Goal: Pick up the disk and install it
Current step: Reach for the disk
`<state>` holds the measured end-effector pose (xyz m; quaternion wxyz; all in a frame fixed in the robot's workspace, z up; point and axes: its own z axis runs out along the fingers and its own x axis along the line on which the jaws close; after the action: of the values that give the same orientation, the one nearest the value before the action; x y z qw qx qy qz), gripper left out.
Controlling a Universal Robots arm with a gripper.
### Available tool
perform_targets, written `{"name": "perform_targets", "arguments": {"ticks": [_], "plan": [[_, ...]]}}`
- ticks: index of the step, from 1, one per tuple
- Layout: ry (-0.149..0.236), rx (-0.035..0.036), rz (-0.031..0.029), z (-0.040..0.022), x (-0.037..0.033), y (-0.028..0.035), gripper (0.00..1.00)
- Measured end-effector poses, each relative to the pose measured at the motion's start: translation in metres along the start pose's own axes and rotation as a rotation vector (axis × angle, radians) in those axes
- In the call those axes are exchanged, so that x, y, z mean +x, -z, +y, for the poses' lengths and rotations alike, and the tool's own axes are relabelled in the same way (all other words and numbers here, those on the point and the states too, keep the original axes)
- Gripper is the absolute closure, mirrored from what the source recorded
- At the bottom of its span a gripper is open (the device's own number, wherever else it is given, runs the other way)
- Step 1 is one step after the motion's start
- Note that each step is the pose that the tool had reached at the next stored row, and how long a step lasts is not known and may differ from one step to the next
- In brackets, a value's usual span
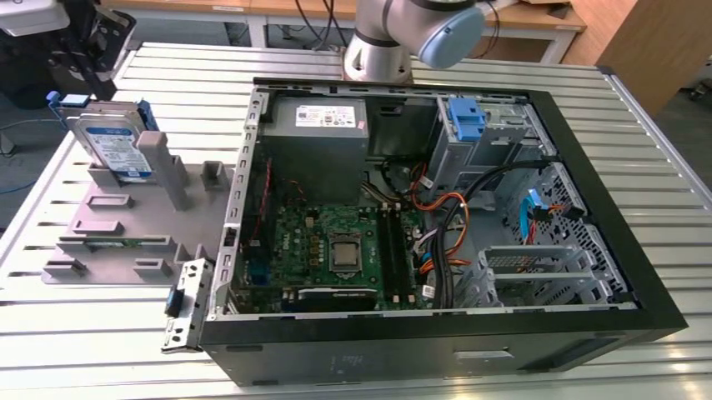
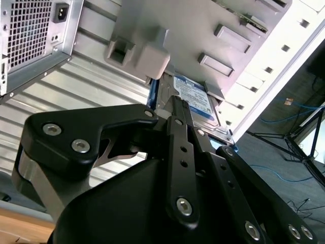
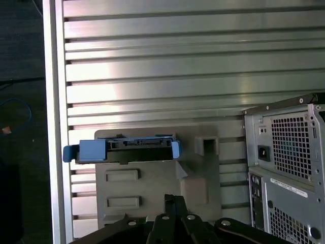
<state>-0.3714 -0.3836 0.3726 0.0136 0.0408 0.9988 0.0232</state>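
The silver, blue-railed disk is standing upright in the grey holder, and the gripper is hovering closed, gripping nothing.

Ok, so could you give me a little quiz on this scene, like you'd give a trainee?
1. True or false: the disk already sits inside the open computer case.
2. In the grey holder, the disk: A) lies flat, B) stands on edge, C) hangs from a cable.
3. What is the gripper holding?
Key: 1 false, it is in the holder beside the case; 2 B; 3 nothing, the disk is apart from it.
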Motion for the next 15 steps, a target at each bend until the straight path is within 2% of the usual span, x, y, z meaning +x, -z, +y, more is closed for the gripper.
{"name": "perform_targets", "arguments": {"ticks": [15], "plan": [[-0.005, 0.0002, -0.0001, 0.0165, 0.0229, -0.0123, 0.89]]}}
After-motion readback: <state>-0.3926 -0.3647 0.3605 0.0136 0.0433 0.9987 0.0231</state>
